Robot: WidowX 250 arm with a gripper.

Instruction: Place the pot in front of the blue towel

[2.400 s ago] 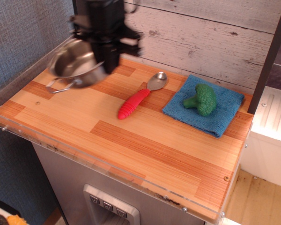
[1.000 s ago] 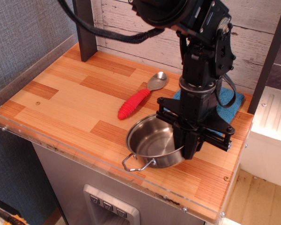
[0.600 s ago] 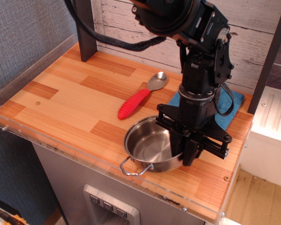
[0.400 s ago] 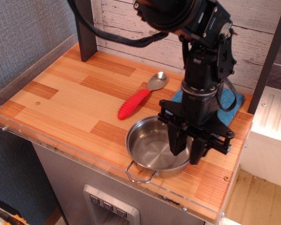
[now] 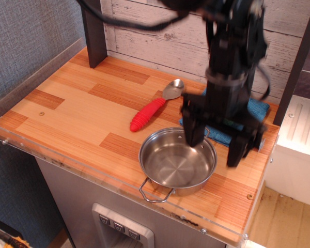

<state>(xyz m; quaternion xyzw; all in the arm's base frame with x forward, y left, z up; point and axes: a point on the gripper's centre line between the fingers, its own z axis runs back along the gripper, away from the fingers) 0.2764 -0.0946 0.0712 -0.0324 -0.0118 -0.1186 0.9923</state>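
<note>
observation.image is showing the wooden table (image 5: 82, 113) carrying everything; the black claw (image 5: 214, 147) is hanging wide open above the pot's far rim, gripping nothing, fingers spread clear. The pot (image 5: 177, 165) is sitting flat near the front edge, just before the blue towel (image 5: 258, 108), likely released there on purpose. A red-handled spoon (image 5: 154, 109) is lying left, leaving open room upward for lifting away

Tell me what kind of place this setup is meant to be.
Probably a toy kitchen used as a robot test bench: a small wooden countertop against a whitewashed plank wall, holding a steel pot, a red-handled spoon and a blue towel.
</note>
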